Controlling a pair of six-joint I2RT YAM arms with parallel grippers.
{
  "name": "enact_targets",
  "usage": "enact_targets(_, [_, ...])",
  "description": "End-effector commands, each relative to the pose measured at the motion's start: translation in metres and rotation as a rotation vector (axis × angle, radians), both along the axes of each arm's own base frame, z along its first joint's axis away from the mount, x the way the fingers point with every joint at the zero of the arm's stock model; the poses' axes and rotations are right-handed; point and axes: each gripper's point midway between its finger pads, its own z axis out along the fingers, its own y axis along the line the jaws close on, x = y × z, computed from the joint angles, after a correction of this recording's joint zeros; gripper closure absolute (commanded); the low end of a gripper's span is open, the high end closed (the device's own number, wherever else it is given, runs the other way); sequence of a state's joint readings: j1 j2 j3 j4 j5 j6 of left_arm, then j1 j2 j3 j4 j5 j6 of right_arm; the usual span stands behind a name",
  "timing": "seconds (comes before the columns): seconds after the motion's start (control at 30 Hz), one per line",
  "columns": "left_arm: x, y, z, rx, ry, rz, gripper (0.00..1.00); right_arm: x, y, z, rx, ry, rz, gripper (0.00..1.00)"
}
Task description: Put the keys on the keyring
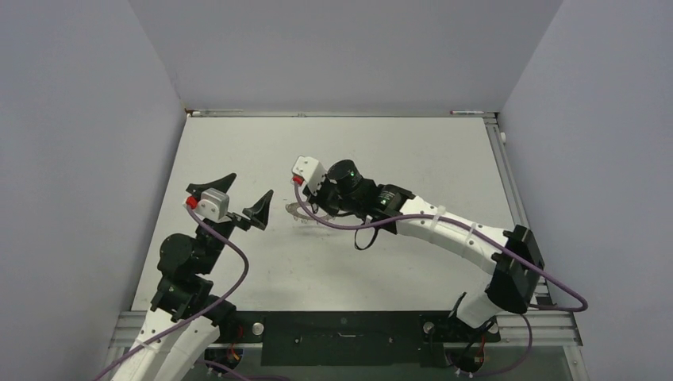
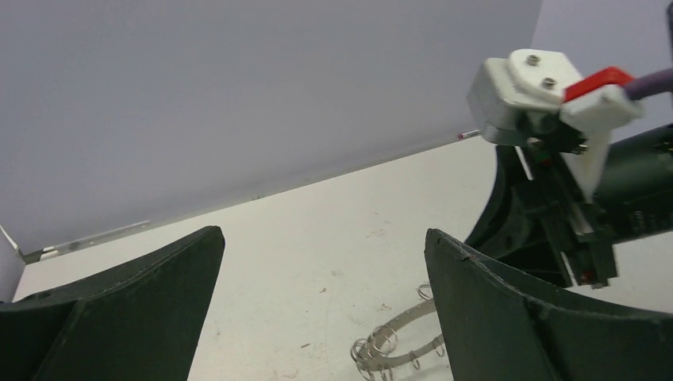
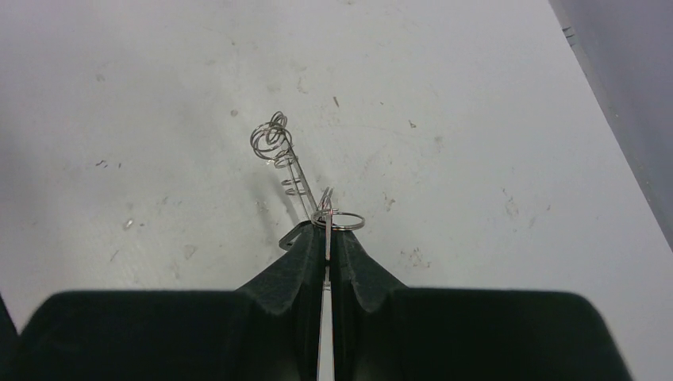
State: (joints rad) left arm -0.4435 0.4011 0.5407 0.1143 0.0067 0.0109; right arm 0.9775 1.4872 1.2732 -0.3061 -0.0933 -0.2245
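Observation:
The keyring is a thin grey metal band with small wire loops on its rim. My right gripper is shut on its edge and holds it edge-on well above the white table; the keyring reaches away from the fingertips, with a bunch of loops at its far end. Just left of it my left gripper stands wide open with nothing between its fingers. From the left wrist, the keyring lies low between the open left gripper fingers, nearer the right one. The keys are out of view.
Grey walls enclose the table on three sides. A metal rail runs along the right edge and another along the back. The right arm's purple cable loops near the keyring. The right wrist camera housing sits close to my left gripper.

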Motion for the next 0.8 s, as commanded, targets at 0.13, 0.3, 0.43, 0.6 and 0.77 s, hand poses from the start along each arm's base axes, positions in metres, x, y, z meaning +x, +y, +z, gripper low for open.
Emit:
enact_targets(0.13, [-0.006,0.014,0.026,-0.034,-0.06,0.05,0.04,0.068,0.035,0.063,0.096,-0.167,-0.04,0.95])
enact_targets(0.3, [-0.007,0.015,0.027,-0.032,-0.063,0.053,0.04,0.012,0.04,0.006,0.014,-0.074,0.109,0.95])
enact_targets(0.43, [-0.007,0.015,0.028,-0.033,-0.063,0.052,0.04,-0.047,0.029,-0.066,-0.062,0.073,0.149,0.95])
enact_targets(0.6, [-0.007,0.012,0.029,-0.035,-0.06,0.038,0.04,-0.079,0.018,-0.108,-0.087,0.169,0.138,0.95])
enact_targets(0.77, [-0.006,0.013,0.027,-0.034,-0.055,0.044,0.04,-0.07,0.007,-0.124,-0.116,0.189,0.074,0.95])
